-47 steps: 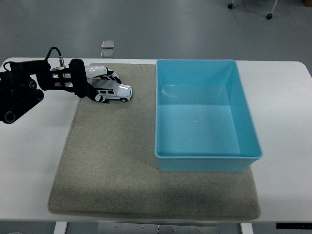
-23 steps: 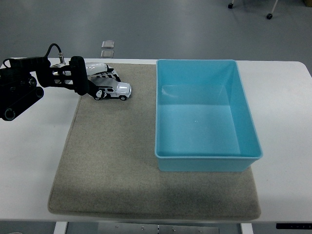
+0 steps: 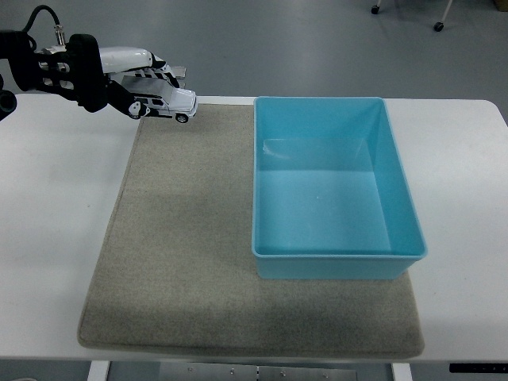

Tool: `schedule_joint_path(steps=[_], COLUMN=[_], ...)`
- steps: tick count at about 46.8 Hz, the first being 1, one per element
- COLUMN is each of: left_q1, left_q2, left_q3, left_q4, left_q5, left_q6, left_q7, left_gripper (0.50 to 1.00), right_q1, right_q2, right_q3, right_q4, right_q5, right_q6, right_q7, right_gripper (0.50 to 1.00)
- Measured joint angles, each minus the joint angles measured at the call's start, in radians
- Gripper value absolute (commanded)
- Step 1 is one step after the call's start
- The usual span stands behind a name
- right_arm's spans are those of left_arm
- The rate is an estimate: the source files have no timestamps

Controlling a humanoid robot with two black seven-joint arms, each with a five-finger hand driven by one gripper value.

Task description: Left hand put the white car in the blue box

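The white toy car (image 3: pixel 168 104) is held in my left hand (image 3: pixel 139 87), whose fingers are curled around it from above and behind. The car is lifted clear of the grey mat (image 3: pixel 182 238), over the mat's far left corner. The blue box (image 3: pixel 332 186) stands open and empty on the right part of the mat, well to the right of the car. My left arm comes in from the upper left edge. My right arm is not in view.
The white table (image 3: pixel 55 222) shows bare on the left and right of the mat. Two small square floor fittings lie beyond the far table edge, mostly hidden behind my left hand.
My left hand closed on the white car, lifted it off the mat and raised it up and a little to the left. The box has not moved.
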Motion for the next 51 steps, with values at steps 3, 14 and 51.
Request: schedule_joint_path(steps=[3,14,51], left_q1=[-0.023,-0.072,-0.084], left_q2=[0.019,0.006,-0.529], left_q3=[-0.002,-0.005,0.023], left_q4=[-0.048,-0.201,0.075], left_q5=[-0.013,-0.024,-0.004], left_q6=[-0.027,-0.071,-0.064], left_q7=[0.0,0.001,0.086], left_gripper=[0.5,0.5,0.5], right_q1=[0.0,0.0,0.0], right_q2=[0.0,0.0,0.0], right_q3=[0.0,0.0,0.0], right_q4=[0.0,0.0,0.0], right_q5=[0.0,0.0,0.0], right_q6=[0.0,0.0,0.0], right_q7=[0.0,0.0,0.0], right_gripper=[0.936,0.936,0.936])
